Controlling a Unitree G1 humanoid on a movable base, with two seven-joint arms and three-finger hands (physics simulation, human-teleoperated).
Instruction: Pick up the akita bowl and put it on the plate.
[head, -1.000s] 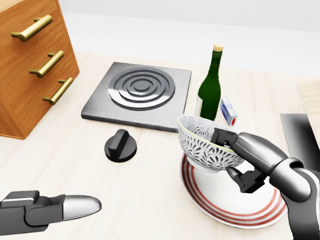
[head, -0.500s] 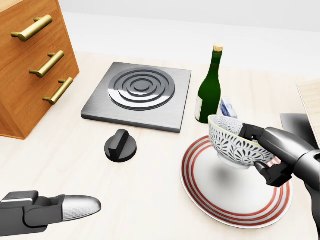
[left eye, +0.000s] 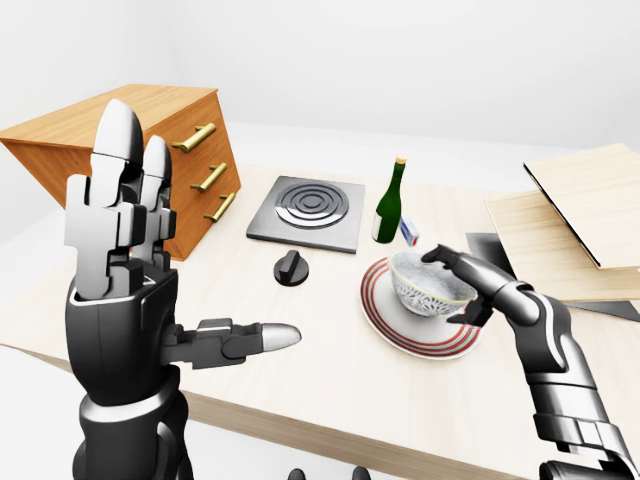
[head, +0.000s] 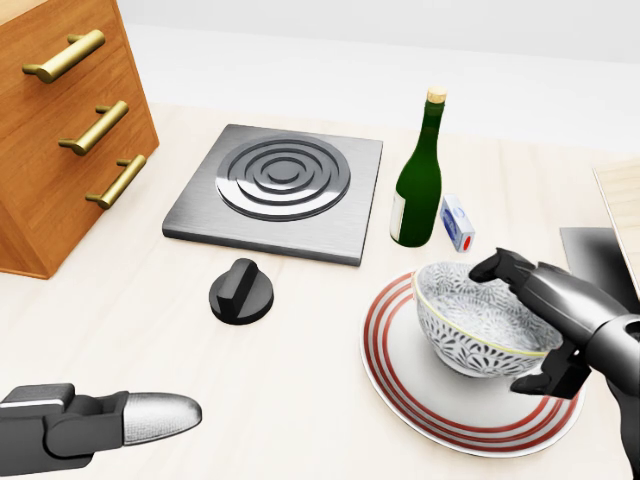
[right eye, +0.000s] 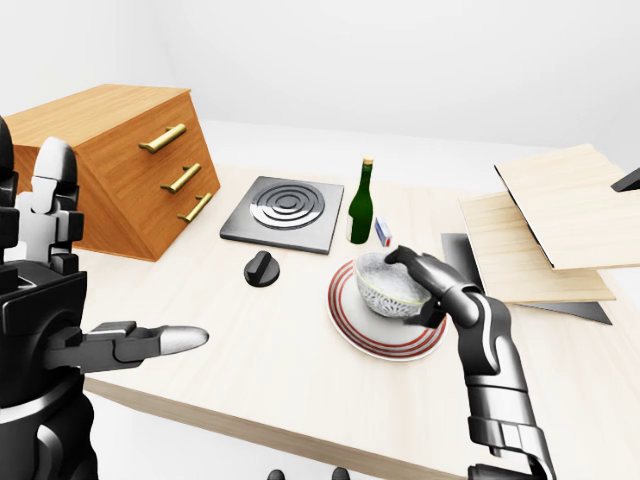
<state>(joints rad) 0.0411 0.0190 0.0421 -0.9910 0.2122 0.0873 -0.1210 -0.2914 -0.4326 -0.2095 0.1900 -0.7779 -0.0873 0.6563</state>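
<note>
Bowl (head: 478, 322) is still tilted over the plate (head: 420, 400), its right side lower, so I judge leveling and the release are left. Right hand (head: 562, 305) fingers still curl round its right rim. Left hand (left eye: 120, 300) is spread and empty, well left of the plate. Bottle (head: 418, 180) and small box (head: 458, 222) just above the plate: no readable writing.

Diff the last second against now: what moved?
Right hand carried the akita bowl rightward and down in head view, still tilted over the plate; fingers still flank it, grip unclear. Left hand, wine bottle, knob, burner unchanged.
</note>
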